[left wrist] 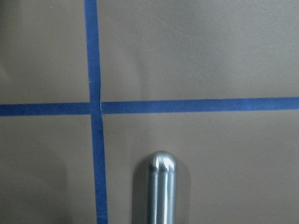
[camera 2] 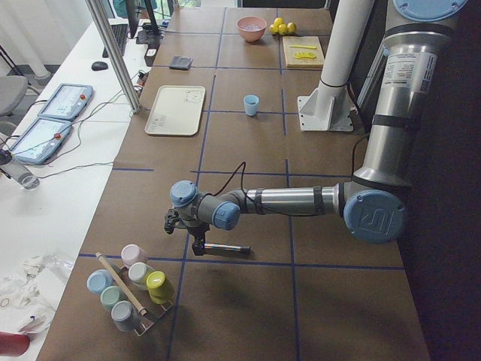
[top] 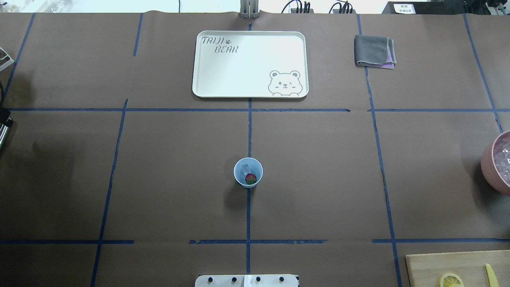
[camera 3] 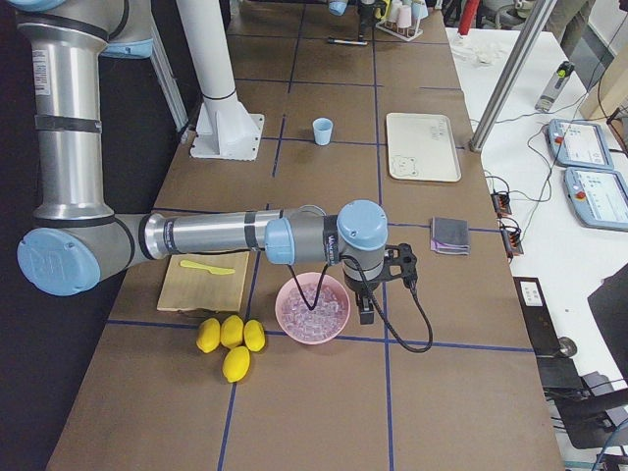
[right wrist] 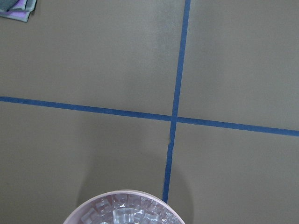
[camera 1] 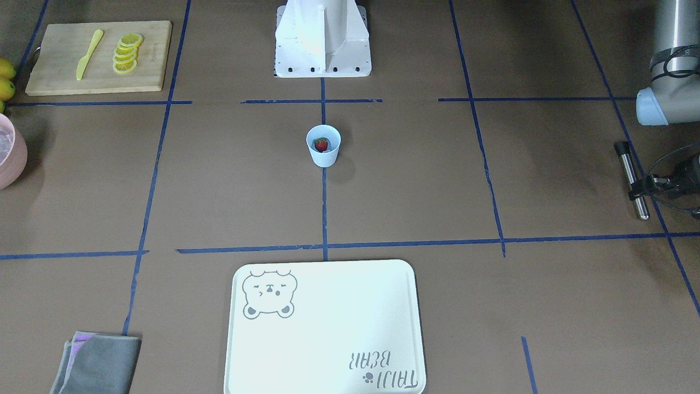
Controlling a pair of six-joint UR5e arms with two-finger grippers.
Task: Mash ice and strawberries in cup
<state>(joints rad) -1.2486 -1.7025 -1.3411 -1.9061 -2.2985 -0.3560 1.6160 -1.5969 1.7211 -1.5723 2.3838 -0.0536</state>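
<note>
Since the cup [camera 1: 323, 146] already holds the strawberry [camera 1: 321, 144], the front-facing view suggests loading is done and mashing has not begun. At that view's right edge the left gripper [camera 1: 641, 190] has its fingers on either side of a metal rod [camera 1: 629, 169]. I cannot tell whether they clamp it. The cup stands well apart from those fingers.

From overhead, a piece of ice [top: 245, 168] lies beside the strawberry inside the cup. Neither looks crushed, so by my reading all the mashing is left.

The left-side view shows the rod lying level at the near arm's fingertips, with the cup far beyond them.

The right-side view has the right gripper [camera 3: 367, 312] just beside a pink bowl [camera 3: 312, 336] of ice. I cannot tell how its fingers are set, and the cup is far past them.

The left wrist camera shows only the rod's rounded tip over blue tape lines [left wrist: 93, 108], no fingers.

The right wrist camera shows the bowl's rim, no fingers.
</note>
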